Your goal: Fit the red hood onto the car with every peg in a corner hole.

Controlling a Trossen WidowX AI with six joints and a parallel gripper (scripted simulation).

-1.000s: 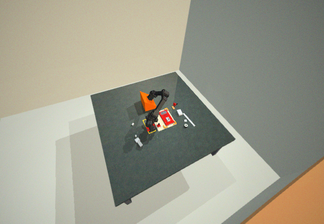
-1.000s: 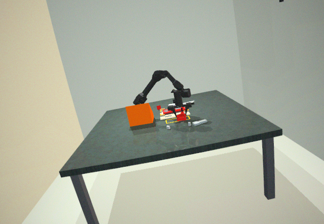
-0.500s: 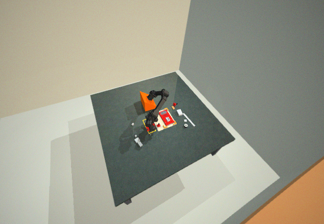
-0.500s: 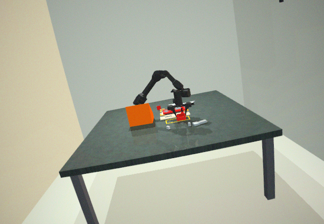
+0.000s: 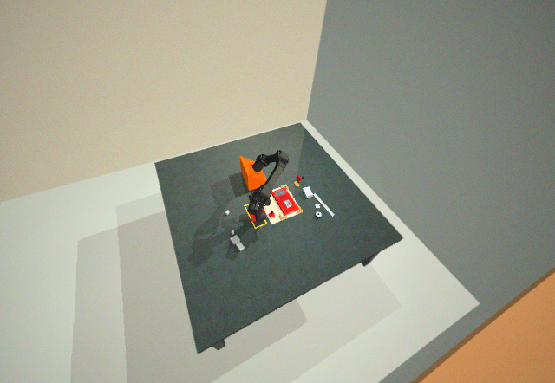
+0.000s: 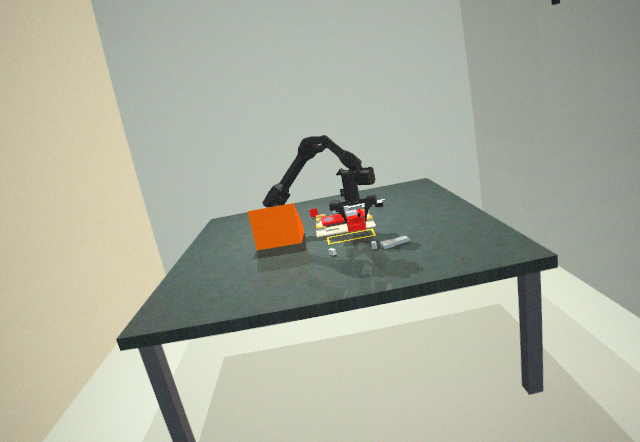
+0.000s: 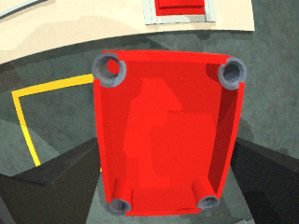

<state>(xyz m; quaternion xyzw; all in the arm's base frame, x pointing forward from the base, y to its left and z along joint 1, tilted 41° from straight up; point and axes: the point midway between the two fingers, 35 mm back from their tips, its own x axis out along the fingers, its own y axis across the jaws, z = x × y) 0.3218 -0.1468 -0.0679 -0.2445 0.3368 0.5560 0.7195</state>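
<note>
The red hood (image 6: 356, 224) (image 7: 168, 131) is off the table, above the yellow outline (image 6: 351, 239) (image 7: 56, 85). In the wrist view its grey-ringed corner bosses face the camera, and it looks tilted. My gripper (image 5: 257, 217) (image 6: 356, 219) (image 7: 167, 146) is shut on the hood, one dark finger against each long side. The red chassis (image 5: 281, 196) sits in the cream jig (image 5: 274, 220) (image 7: 126, 21) beside the outline, with the light engine block (image 5: 287, 203) on its deck. The pegs are too small to make out.
A large orange block (image 5: 251, 176) (image 6: 276, 226) stands near the arm's base. Grey blocks (image 5: 237, 243) (image 6: 394, 242) and a small white cube (image 5: 227, 212) (image 6: 332, 252) lie near the outline. A white block (image 5: 307, 191), a white bar (image 5: 324, 204) and a round part (image 5: 318, 214) lie beyond the jig.
</note>
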